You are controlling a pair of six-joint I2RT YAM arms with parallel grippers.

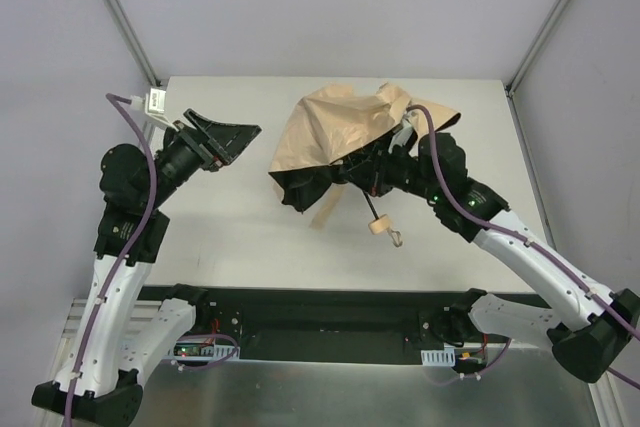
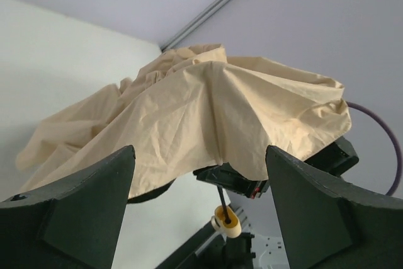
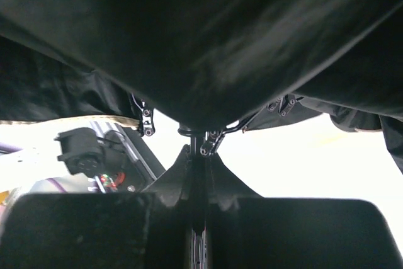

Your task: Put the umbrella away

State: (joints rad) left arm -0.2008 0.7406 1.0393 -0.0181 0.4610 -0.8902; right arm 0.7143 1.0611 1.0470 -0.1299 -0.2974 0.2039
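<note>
Left gripper (image 1: pixel 222 135), wide open and empty, hangs over the table's (image 1: pixel 230 237) left side from above, umbrella (image 1: pixel 340 127) draped over its far middle; its wrist view frames the tan canopy (image 2: pixel 201 111) between both fingers (image 2: pixel 82 206); the right wrist shows right gripper (image 3: pixel 198 169) clamped on the shaft (image 3: pixel 195 146)

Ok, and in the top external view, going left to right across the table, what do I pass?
left gripper, open and holding nothing → umbrella, its beige canopy crumpled over the shaft → right arm, reaching in from the right.
</note>
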